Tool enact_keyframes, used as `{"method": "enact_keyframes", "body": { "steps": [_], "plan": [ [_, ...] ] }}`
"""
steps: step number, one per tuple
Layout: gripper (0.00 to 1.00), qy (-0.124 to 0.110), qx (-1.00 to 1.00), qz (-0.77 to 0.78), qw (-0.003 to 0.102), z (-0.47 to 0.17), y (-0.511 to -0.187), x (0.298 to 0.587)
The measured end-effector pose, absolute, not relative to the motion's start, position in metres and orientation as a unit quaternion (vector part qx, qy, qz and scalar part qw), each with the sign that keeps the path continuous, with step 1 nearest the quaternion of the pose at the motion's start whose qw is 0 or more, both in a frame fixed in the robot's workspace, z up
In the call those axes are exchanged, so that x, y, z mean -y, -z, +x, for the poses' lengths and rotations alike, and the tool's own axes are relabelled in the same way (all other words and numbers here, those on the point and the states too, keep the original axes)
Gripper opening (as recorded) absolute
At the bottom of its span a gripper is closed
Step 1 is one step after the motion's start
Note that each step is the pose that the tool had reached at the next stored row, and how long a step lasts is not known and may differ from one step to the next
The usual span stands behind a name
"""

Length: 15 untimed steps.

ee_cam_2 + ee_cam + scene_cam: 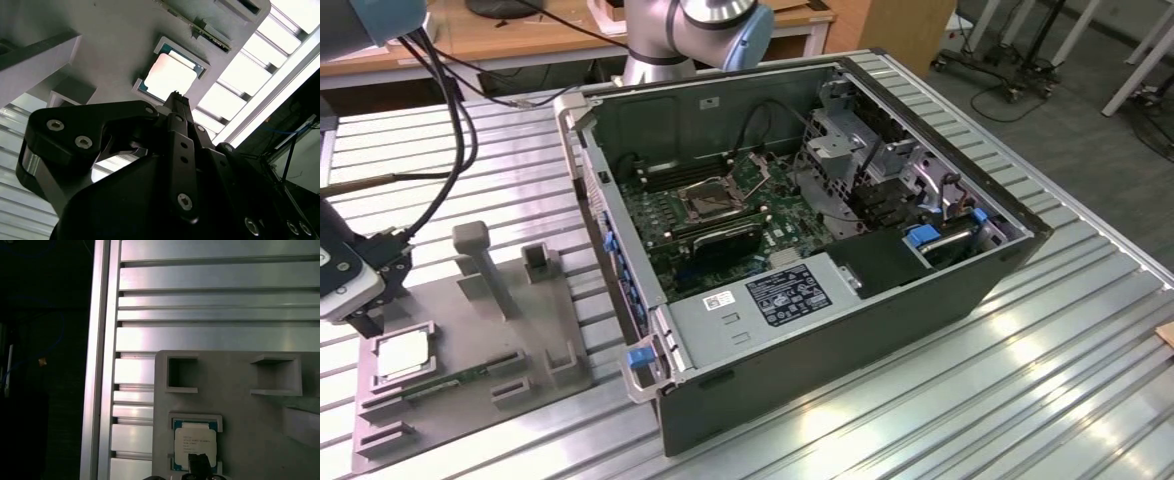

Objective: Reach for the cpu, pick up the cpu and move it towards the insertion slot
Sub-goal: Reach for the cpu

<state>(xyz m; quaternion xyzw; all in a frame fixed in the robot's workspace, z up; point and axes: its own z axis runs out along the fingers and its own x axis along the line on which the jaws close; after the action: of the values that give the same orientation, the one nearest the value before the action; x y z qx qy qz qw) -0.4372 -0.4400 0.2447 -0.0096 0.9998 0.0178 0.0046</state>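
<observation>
The cpu (pixel 403 352) lies flat, shiny face up, in a square recess of the grey fixture plate (pixel 460 335) on the counter (pixel 921 400), at the exterior view's left. It is slightly oblong, one pair of sides a little longer, and its edges run parallel to the recess walls. The claw (pixel 367 322) hangs close over the chip, its tip at one edge of it in both wrist views. The claw is together, but I cannot tell if it touches the chip. The insertion slot (pixel 714 200) sits well apart, inside the open computer case (pixel 854 330).
</observation>
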Motion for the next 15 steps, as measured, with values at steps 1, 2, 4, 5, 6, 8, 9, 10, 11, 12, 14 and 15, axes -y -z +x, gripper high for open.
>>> {"method": "enact_keyframes", "body": {
  "steps": [1,2,4,5,6,8,9,10,11,12,14,15],
  "plan": [
    [0.10,-0.018,-1.000,-0.010,0.005,-0.4372,-0.2446,0.4400],
    [0.10,-0.018,-1.000,-0.010,0.005,-0.4372,-0.2444,0.4401],
    [0.10,-0.018,-1.000,-0.010,0.005,-0.4372,-0.2443,0.4401],
    [0.10,-0.018,-1.000,-0.010,0.005,-0.4371,-0.2443,0.4401],
    [0.10,-0.018,-1.000,-0.010,0.005,-0.4371,-0.2443,0.4401],
    [0.10,-0.018,-1.000,-0.010,0.005,-0.4371,-0.2442,0.4401],
    [0.10,-0.018,-1.000,-0.010,0.005,-0.4372,-0.2443,0.4401],
    [0.10,-0.018,-1.000,-0.010,0.005,-0.4372,-0.2441,0.4401],
    [0.10,-0.018,-1.000,-0.010,0.005,-0.4372,-0.2438,0.4401],
    [0.10,-0.018,-1.000,-0.010,0.005,-0.4372,-0.2432,0.4401],
    [0.10,-0.018,-1.000,-0.010,0.005,-0.4373,-0.2417,0.4404],
    [0.10,-0.018,-1.000,-0.010,0.005,-0.4373,-0.2407,0.4406]
  ]
}}
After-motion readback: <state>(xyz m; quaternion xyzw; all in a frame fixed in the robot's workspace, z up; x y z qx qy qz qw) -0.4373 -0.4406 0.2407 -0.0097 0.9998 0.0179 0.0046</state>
